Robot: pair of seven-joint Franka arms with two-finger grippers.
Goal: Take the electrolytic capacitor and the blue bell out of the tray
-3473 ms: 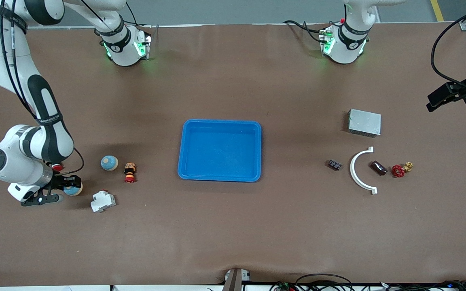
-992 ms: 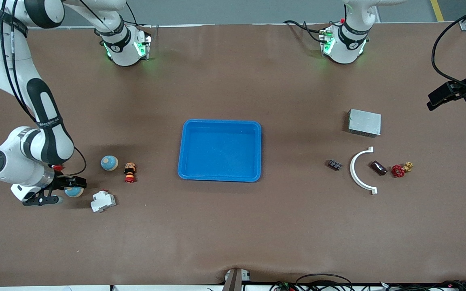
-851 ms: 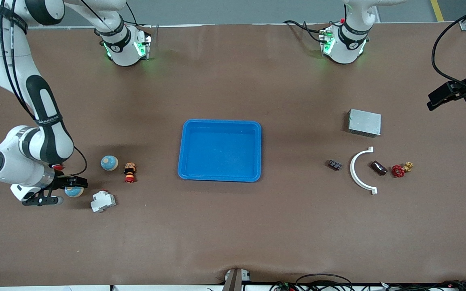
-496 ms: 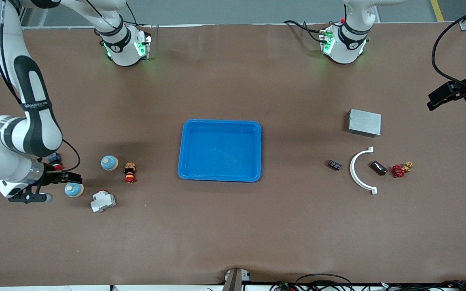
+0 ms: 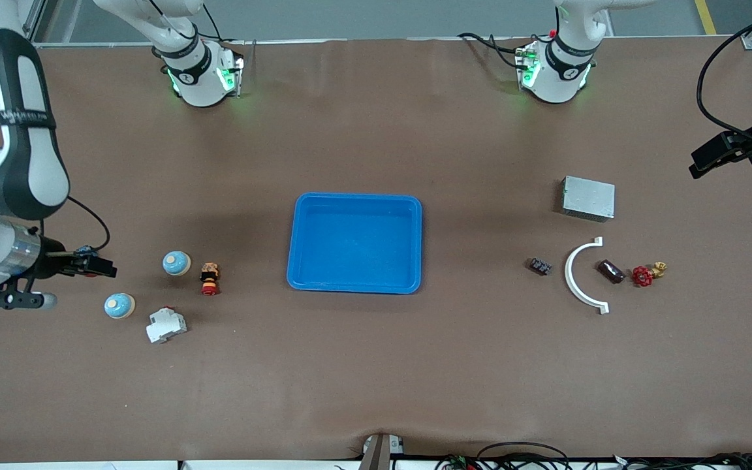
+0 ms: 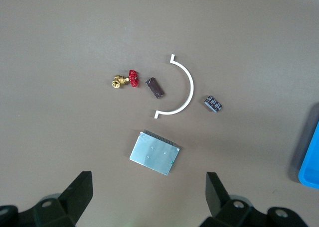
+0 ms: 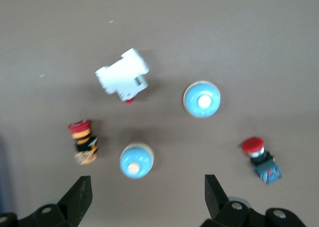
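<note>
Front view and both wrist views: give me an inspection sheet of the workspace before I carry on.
Surface: brown table; blue tray at centre, nothing in it.
Job's things: capacitor inside the curve of the white arc; nearer bell and farther bell at the right arm's end.
Clutter: silver box, black connector, red valve; white breaker, striped button, red-capped button.
Grippers: left gripper open, empty, over the table by the silver box; right gripper open, empty, over the table beside the bells.
Cables: black cables at the left arm's end.
Surroundings: grey floor.
</note>
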